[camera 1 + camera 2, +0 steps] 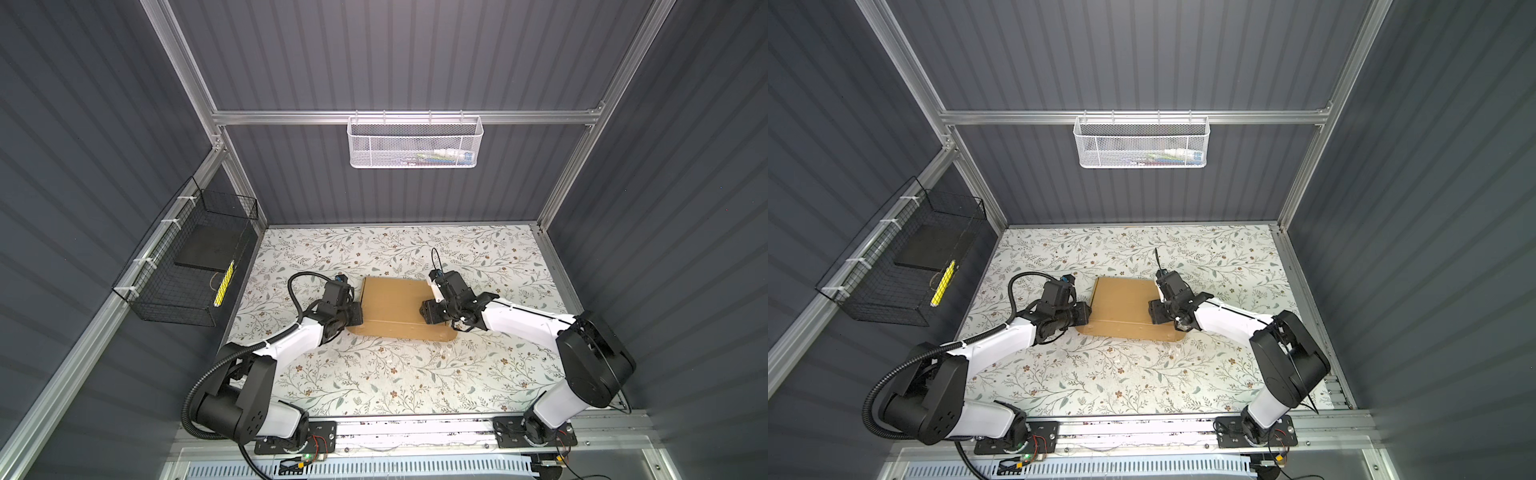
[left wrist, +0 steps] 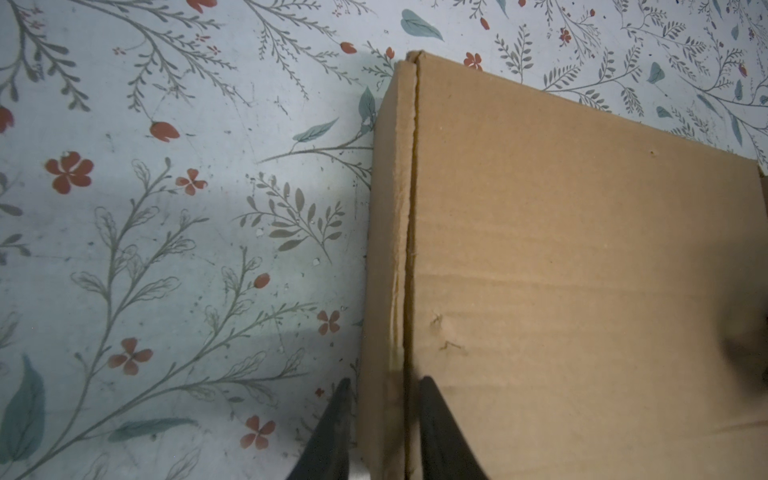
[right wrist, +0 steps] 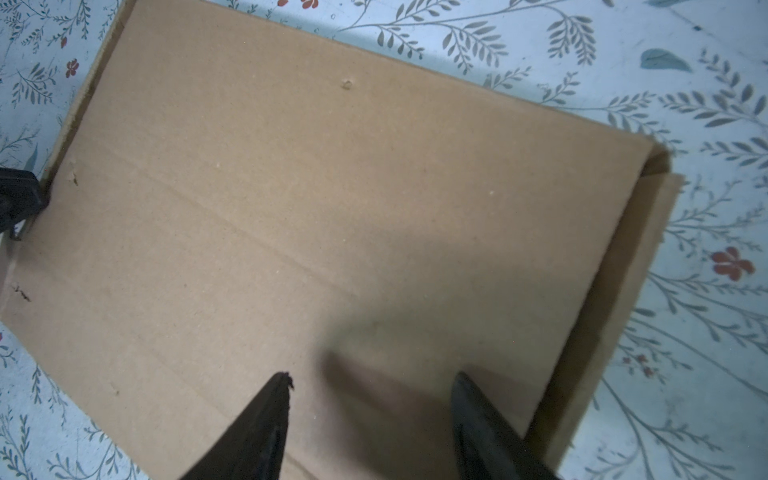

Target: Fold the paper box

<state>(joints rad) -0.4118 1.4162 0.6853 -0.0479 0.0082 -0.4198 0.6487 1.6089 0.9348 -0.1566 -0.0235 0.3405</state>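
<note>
The paper box (image 1: 395,307) (image 1: 1123,305) lies mid-table, brown cardboard with its lid panel down flat. My left gripper (image 1: 359,313) (image 1: 1087,312) is at the box's left edge. In the left wrist view its fingers (image 2: 384,384) straddle the left side wall (image 2: 386,249), one outside and one on the lid beside the slit, closing on that wall. My right gripper (image 1: 426,311) (image 1: 1152,311) is over the lid's right part. Its fingers (image 3: 372,376) stand apart with only the lid (image 3: 332,208) under them. A dark gap shows between the lid and the right wall (image 3: 648,232).
A rounded front flap (image 1: 440,334) lies on the floral table (image 1: 374,382). A black wire basket (image 1: 187,266) on the left wall holds a black slab (image 1: 208,245). A white mesh basket (image 1: 415,141) hangs on the back rail.
</note>
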